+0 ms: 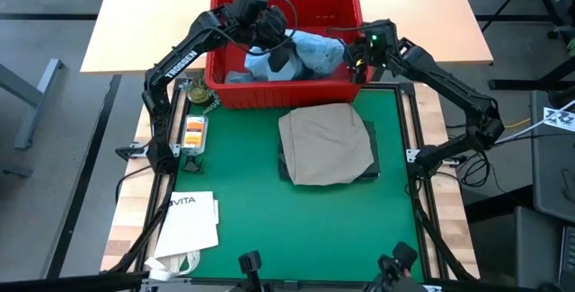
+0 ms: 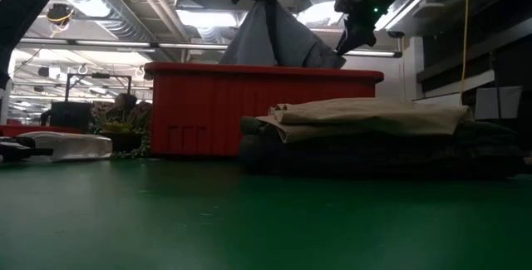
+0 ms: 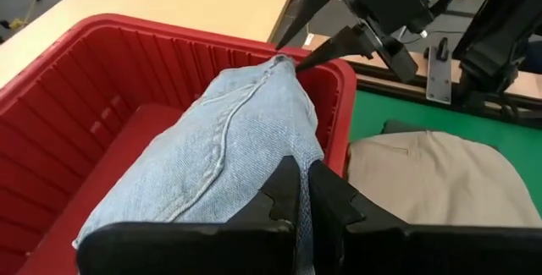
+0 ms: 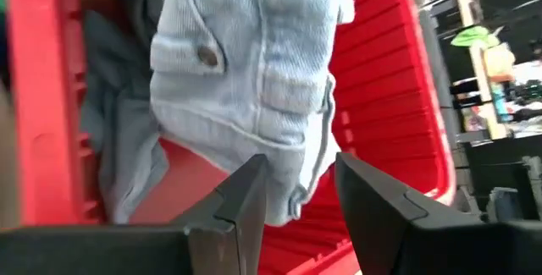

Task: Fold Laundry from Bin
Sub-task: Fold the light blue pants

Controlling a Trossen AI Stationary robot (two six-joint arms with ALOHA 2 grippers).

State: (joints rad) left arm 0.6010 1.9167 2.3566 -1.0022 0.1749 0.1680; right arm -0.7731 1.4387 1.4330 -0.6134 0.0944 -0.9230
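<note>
The red bin stands at the far edge of the green mat. Light blue denim jeans rise out of it. My left gripper is over the bin, shut on the jeans. My right gripper is at the bin's right end, open. Its fingers stand on either side of the jeans' waistband edge; I cannot tell whether they touch it. A grey garment lies in the bin. A folded khaki garment lies on a folded dark garment on the mat. My left gripper pinches a raised fold of the denim between its two shut fingers, coming from above. The jeans hang from it like a tent, lifted above the bin's rim. Their lower part stays inside the bin.
A white "VITA" paper bag lies at the mat's near left. A small orange-and-white pack and a small plant sit left of the mat. A light wooden table lies beyond the bin.
</note>
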